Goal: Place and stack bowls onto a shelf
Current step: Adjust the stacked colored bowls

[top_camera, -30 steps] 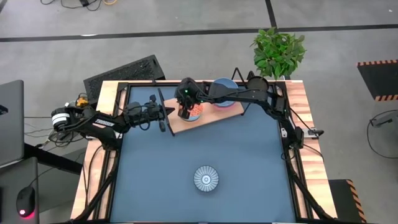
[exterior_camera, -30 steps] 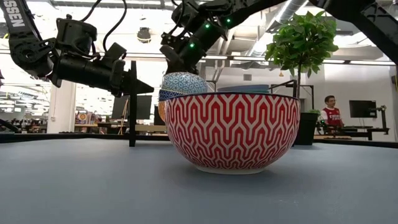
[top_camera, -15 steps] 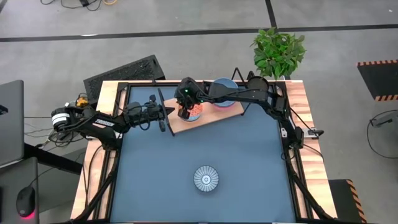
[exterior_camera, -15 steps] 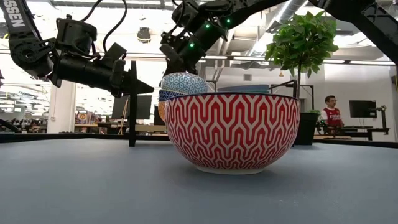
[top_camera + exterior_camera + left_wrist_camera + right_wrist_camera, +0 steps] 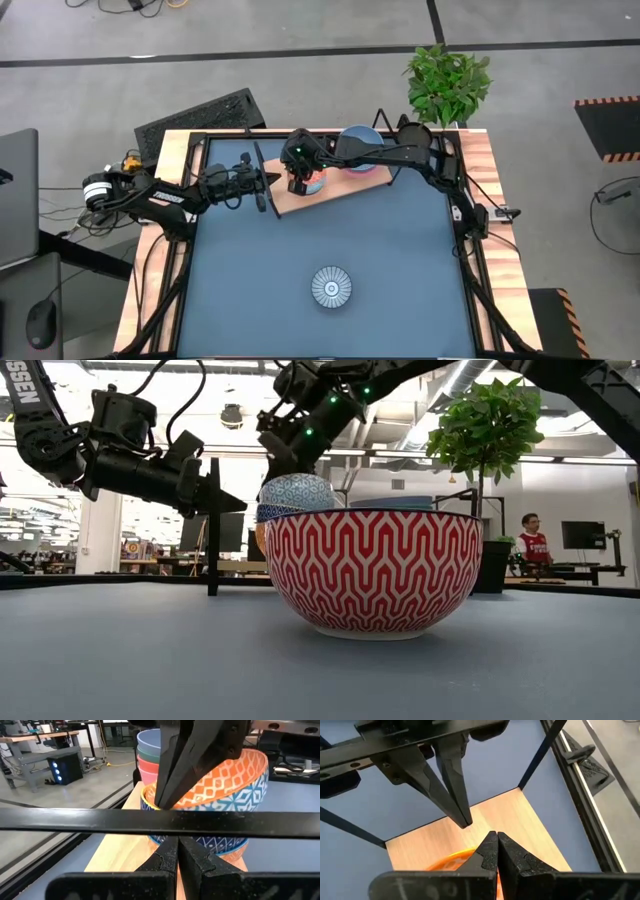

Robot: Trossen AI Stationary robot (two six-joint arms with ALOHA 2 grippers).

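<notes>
The shelf, a light-wood board (image 5: 345, 188) with a thin black wire frame, lies at the far side of the blue mat. On it stands a stack of plain bowls (image 5: 360, 140), pink, green and light blue (image 5: 150, 755). Beside that stack an orange-patterned bowl (image 5: 220, 775) sits tilted on a blue-patterned bowl (image 5: 205, 842). My right gripper (image 5: 302, 182) is shut on the orange bowl. My left gripper (image 5: 258, 185) is shut on nothing, its fingers through the frame at the shelf's left end. A red-and-white patterned bowl (image 5: 331, 287) rests by its base on the mat near the near edge. My left gripper (image 5: 177, 845) reaches under the frame's black top bar (image 5: 150, 822) with its two fingers shut. The fingers come level from the table's left and cross beneath the bar. My right gripper (image 5: 496, 845) pinches the orange bowl's rim (image 5: 455, 856) from above, slanting down. The bowl sits tilted, its lower part in the blue-patterned bowl beneath.
The red-and-white bowl (image 5: 372, 570) fills the middle of the low view and hides much of the shelf. A potted plant (image 5: 447, 82) stands beyond the table's far right corner. The blue mat (image 5: 400, 250) lies bare around the bowl. A person shows far off in the room (image 5: 530, 540).
My right gripper has shifted slightly over the stack, and the orange-patterned bowl in its hold has tipped a little. My left gripper has kept still, shut, under the frame's top bar.
</notes>
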